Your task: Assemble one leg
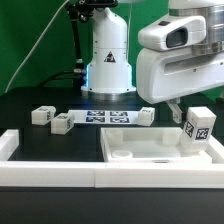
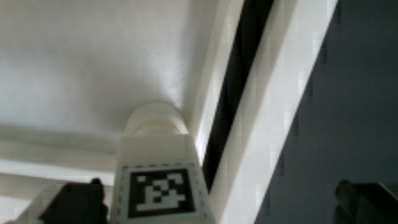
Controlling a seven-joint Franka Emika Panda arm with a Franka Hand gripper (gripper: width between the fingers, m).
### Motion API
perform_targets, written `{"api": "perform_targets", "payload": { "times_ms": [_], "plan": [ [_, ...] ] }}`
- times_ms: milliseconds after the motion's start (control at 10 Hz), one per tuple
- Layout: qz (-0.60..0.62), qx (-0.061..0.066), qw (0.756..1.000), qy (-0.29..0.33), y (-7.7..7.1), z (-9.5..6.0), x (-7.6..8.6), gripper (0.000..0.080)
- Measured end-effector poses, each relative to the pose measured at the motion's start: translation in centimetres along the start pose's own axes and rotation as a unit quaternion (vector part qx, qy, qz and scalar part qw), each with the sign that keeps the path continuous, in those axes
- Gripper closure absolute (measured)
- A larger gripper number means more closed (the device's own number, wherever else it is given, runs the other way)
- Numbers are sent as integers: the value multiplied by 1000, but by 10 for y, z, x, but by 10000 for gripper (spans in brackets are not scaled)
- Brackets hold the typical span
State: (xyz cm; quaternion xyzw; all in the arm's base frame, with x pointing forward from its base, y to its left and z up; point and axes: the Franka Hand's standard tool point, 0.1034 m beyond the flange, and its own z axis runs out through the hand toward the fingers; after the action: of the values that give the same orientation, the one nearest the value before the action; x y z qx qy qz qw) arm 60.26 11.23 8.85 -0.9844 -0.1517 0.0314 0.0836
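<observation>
Three legs lie on the black worktop beside one marker board. A fourth leg stands in a corner of one white tray, below the released, wide-open end effector.

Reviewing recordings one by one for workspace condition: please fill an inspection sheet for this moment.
surface: black table, white raised border along its front.
job's things: small white square-section plastic leg with tags, upright at a corner of the large flat white rimmed tray; three more legs beside the marker board.
clutter: nothing seen.
grippers: white two-finger gripper open, fingertips either side of the leg, apart from it.
cables: a white one at the top left, black ones at the robot base.
surroundings: white robot base, green backdrop.
</observation>
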Motion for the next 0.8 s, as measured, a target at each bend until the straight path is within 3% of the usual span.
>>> {"api": "perform_targets", "payload": {
  "times_ms": [300,500,800],
  "plan": [
    [1,0,1000,0,1,1,-1,150],
    [3,-24,999,21,7,-3,5,150],
    [5,-34,998,43,15,-3,9,150]
  ]
}}
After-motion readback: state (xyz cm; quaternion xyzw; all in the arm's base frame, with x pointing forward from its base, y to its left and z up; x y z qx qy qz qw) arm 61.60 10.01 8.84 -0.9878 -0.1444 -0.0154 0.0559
